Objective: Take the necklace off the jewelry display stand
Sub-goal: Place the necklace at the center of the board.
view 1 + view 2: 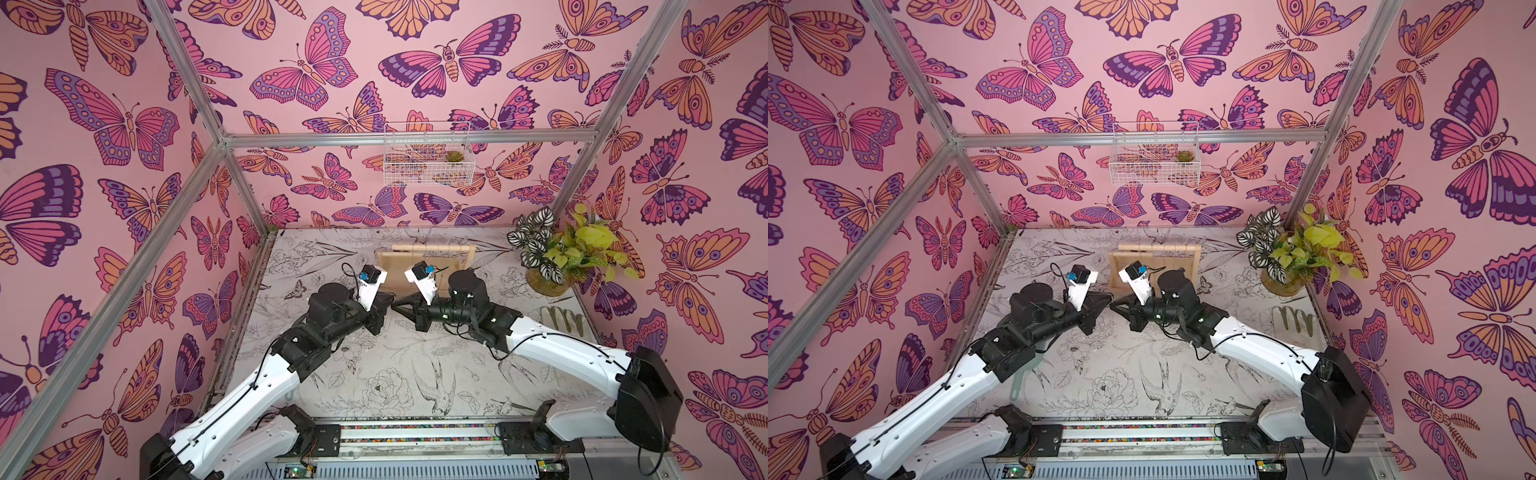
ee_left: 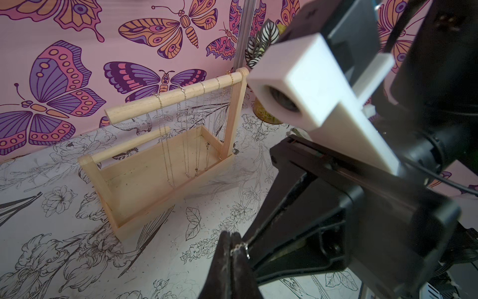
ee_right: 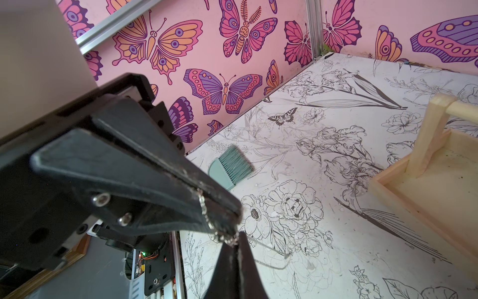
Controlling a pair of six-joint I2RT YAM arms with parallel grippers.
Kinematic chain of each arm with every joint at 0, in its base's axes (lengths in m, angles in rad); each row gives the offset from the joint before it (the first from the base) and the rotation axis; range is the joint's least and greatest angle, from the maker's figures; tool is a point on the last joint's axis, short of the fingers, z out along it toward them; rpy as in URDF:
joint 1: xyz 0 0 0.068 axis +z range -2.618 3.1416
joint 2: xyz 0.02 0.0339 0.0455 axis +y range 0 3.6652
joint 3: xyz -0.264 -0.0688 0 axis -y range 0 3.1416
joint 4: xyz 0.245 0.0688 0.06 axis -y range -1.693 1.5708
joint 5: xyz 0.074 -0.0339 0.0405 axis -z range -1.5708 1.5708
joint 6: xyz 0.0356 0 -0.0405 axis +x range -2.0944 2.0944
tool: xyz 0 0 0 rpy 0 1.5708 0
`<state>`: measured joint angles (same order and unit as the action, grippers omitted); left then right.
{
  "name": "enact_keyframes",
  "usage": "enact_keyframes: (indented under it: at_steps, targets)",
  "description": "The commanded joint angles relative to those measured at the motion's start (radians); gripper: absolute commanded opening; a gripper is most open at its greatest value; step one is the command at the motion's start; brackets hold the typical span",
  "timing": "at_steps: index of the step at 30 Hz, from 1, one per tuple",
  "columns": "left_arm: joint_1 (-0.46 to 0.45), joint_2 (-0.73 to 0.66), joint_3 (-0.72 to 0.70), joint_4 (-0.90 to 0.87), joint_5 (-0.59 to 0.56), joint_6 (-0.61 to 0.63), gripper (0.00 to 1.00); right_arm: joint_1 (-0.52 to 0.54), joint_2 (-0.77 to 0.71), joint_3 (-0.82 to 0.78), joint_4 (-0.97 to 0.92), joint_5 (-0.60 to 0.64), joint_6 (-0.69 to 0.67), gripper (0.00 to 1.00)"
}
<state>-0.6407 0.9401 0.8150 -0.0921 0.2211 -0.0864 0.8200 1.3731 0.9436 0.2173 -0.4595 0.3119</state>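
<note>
In both top views the chains on the jewelry display stand (image 1: 432, 248) (image 1: 1158, 248) are too fine to make out, and the right arm (image 1: 465, 286) covers part of its base. In the right wrist view the picture's edge cuts the stand (image 3: 437, 124) off, and the left gripper (image 3: 234, 220) hides the handle of the teal brush (image 3: 232, 165).

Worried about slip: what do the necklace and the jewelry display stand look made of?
The necklace looks like fine metal chain, silvery and glinting; the alloy can't be told. The jewelry display stand looks like pale unpainted wood, matte, with faint grain.
</note>
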Motion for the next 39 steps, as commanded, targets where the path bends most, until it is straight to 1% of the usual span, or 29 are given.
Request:
enact_keyframes:
  at_steps: [1, 8, 15, 26, 31, 39]
  targets:
    - [0.006, -0.02, 0.018, -0.02, 0.016, 0.018, 0.0, 0.009, -0.028, 0.024, -0.027, 0.016, -0.018, 0.0]
    - [0.01, -0.043, 0.003, -0.027, -0.006, 0.032, 0.0, 0.014, -0.087, 0.017, -0.085, 0.068, -0.042, 0.0]
    - [0.01, -0.042, -0.008, -0.028, 0.004, 0.018, 0.0, 0.013, -0.128, 0.029, -0.116, 0.075, -0.05, 0.0]
    - [0.01, -0.037, -0.02, -0.017, 0.005, 0.006, 0.0, 0.019, -0.149, 0.054, -0.143, 0.07, -0.046, 0.0]
    - [0.01, -0.035, -0.046, 0.02, 0.013, -0.019, 0.0, 0.022, -0.141, 0.092, -0.17, 0.059, -0.045, 0.0]
    - [0.009, -0.032, -0.034, 0.025, 0.019, -0.019, 0.0, 0.025, -0.119, 0.091, -0.197, 0.086, -0.061, 0.0]
